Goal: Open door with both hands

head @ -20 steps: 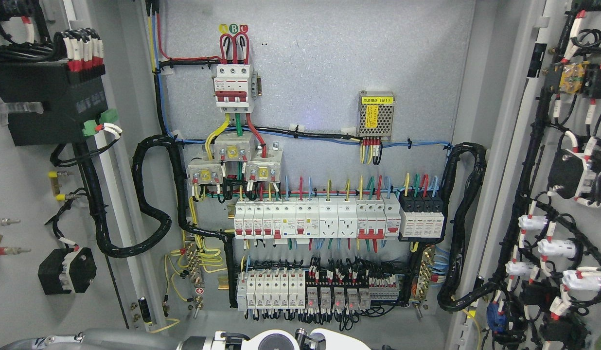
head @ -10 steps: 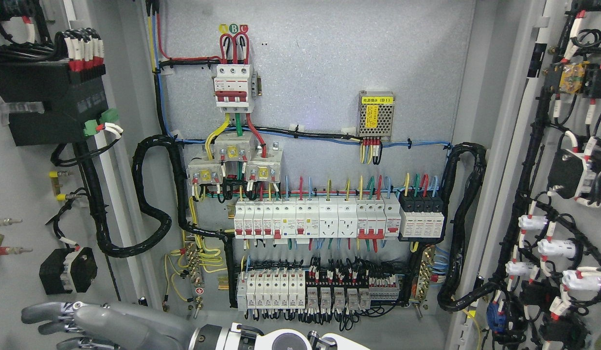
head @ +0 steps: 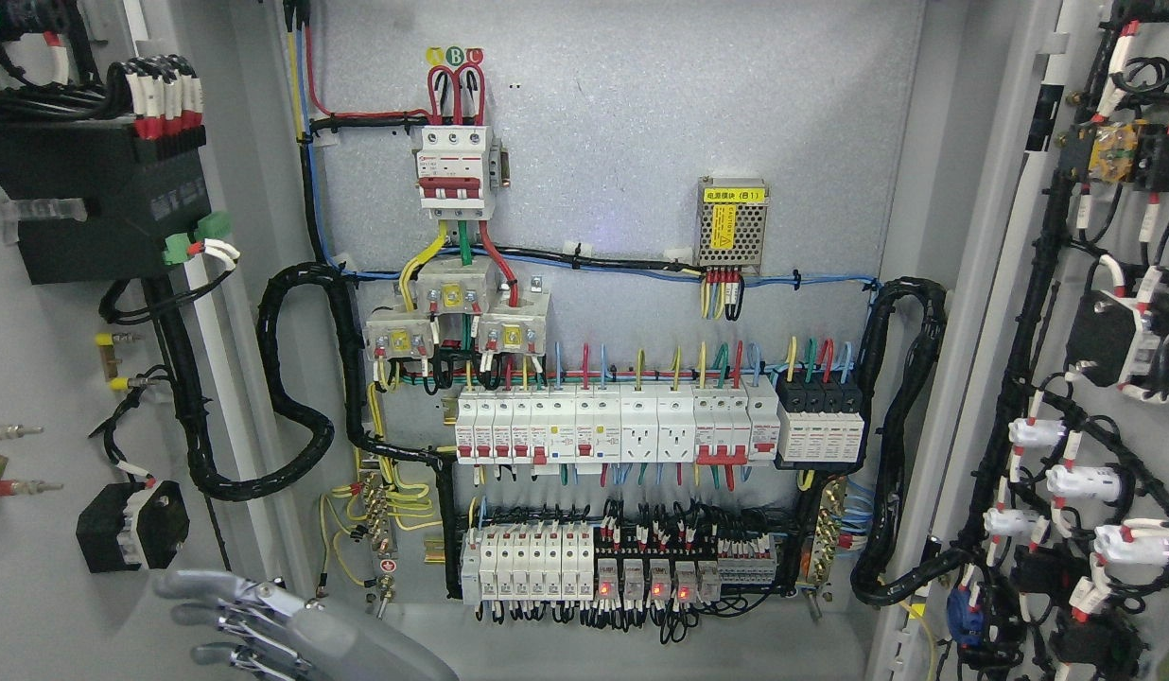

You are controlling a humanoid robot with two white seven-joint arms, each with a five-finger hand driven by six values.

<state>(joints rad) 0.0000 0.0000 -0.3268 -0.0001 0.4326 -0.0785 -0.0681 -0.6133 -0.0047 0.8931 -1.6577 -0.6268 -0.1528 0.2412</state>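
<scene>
Cabinet doors both swung wide, one grey hand at bottom left, its arm cut off by the lower edge.

Right hand (head: 263,624) shows smooth grey plastic shell with jointed metal fingers (head: 201,588) spread loosely toward the left, holding nothing, near the left door (head: 36,359); contact with it can't be made out. Right door (head: 1029,312) is cropped at the frame edge, hung with black wire looms. Between them, speckled grey backplate (head: 641,123), white breaker row (head: 618,426), perforated metal power supply (head: 732,225). Small labels unreadable.
</scene>
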